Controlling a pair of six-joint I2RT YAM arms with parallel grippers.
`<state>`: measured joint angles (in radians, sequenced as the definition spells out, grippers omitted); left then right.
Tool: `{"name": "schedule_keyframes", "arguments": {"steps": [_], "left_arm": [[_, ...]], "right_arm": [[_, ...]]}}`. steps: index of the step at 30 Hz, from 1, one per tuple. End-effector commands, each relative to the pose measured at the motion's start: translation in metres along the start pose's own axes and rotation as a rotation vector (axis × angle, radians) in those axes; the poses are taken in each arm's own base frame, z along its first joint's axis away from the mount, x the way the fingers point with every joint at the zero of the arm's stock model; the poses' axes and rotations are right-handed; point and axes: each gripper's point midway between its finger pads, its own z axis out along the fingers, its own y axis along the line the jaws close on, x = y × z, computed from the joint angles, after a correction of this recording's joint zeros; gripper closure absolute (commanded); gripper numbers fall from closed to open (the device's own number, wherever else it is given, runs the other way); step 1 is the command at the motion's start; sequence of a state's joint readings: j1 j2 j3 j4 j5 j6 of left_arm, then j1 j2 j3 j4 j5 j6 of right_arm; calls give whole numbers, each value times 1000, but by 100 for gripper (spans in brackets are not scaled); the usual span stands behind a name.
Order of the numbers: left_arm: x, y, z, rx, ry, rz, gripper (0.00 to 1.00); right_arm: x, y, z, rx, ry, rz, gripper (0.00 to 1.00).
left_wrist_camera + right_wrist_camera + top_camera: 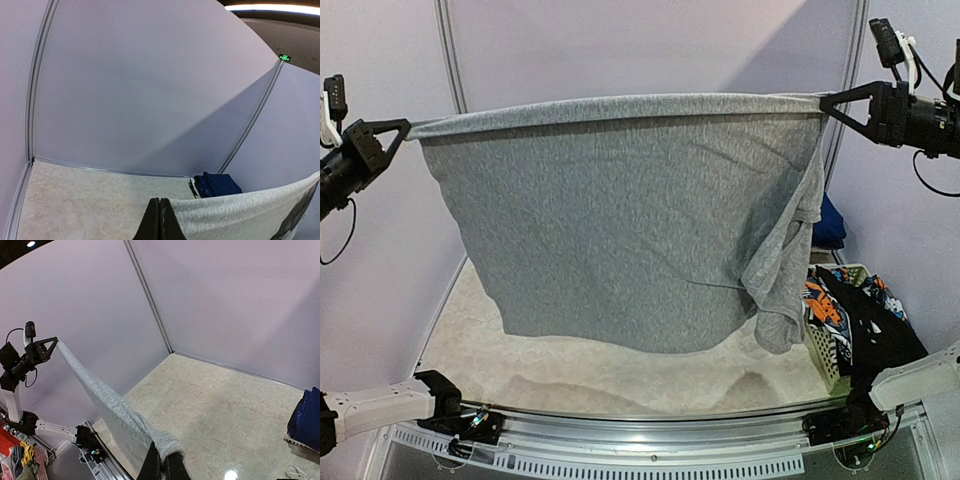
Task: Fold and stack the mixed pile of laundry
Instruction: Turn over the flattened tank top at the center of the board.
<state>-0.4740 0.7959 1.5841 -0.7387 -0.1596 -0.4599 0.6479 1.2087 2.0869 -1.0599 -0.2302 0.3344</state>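
Observation:
A grey shirt (620, 220) hangs spread out high above the table, its top edge pulled taut between both grippers. My left gripper (408, 125) is shut on the shirt's left corner, and my right gripper (822, 100) is shut on the right corner, where a sleeve dangles. The left wrist view shows the closed left gripper (160, 201) with the grey shirt (240, 210) running off to the right. In the right wrist view the cloth (110, 400) bunches over the closed right gripper (163, 456). The rest of the mixed laundry pile (865, 325), with orange-printed and black pieces, fills a basket at the right.
The white lattice basket (828, 368) stands at the table's near right. Folded navy blue pieces (830, 222) (217, 184) (307, 420) lie at the far right by the wall. Grey partition walls enclose the beige table (620, 375) on three sides.

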Motion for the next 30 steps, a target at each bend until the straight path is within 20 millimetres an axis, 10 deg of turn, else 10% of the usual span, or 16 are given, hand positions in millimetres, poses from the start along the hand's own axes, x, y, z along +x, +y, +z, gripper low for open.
{"name": "schedule_keyframes", "arguments": {"steps": [1, 7, 12, 15, 18, 22, 30], "left_arm": [[22, 32, 34, -222, 136, 131, 100], [92, 87, 119, -435, 356, 194, 100], [207, 181, 204, -541, 619, 72, 100], [272, 239, 256, -579, 756, -9, 91], [326, 273, 296, -591, 863, -39, 49], [333, 288, 310, -639, 868, -15, 25], [328, 264, 282, -652, 820, 62, 20]], "right_arm": [[18, -53, 45, 229, 78, 47, 100], [78, -147, 155, 400, 259, 176, 100], [146, -229, 255, 408, 434, 343, 100], [175, -282, 317, 391, 470, 460, 61], [205, -335, 361, 390, 468, 556, 32], [227, -378, 374, 404, 424, 663, 16], [200, -351, 350, 368, 374, 551, 9]]}}
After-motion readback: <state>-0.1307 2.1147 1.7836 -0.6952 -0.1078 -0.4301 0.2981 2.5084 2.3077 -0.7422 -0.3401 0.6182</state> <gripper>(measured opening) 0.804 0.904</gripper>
